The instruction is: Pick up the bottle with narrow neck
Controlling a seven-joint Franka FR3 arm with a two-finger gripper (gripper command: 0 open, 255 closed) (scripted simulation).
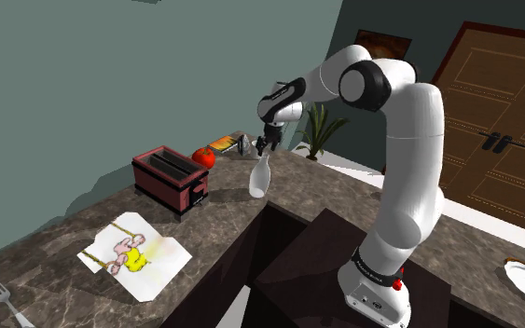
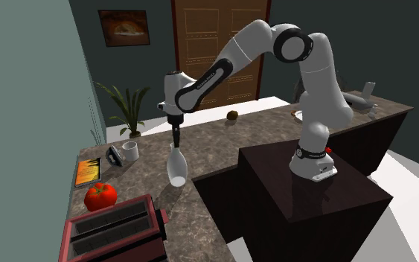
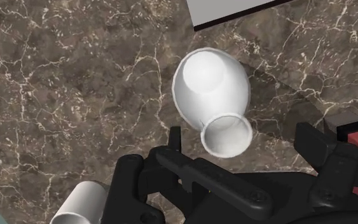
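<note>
I'm working over a dark marbled counter (image 1: 60,238) in a room with grey-green walls and a brown door (image 1: 493,121). The gripper (image 1: 263,146) points straight down over the counter's middle, and in the wrist view its fingers (image 3: 174,139) stand apart, released, with the bottle's open mouth between them. As far as I can see, neither finger touches the neck. The bottle (image 3: 212,83) is plain white, with a round body and a narrow neck. It stands on the counter directly under the hand (image 2: 176,134), neck up between the fingertips.

Just past the bottle (image 2: 177,170), toward the wall, sits a white mug (image 2: 129,150), with a book (image 2: 88,171) lying flat beside it. A tomato (image 2: 100,196) sits near the book. Next to the tomato is a dark red toaster (image 2: 114,227), well apart from the bottle (image 1: 260,177). Further along the shoulder view's lower left lie a sheet (image 1: 134,252) with a pink and yellow drawing and, at the corner, a fork (image 1: 4,300). A plant (image 1: 318,126) stands behind the arm, and the dark stand (image 1: 297,266) fills the lower right
</note>
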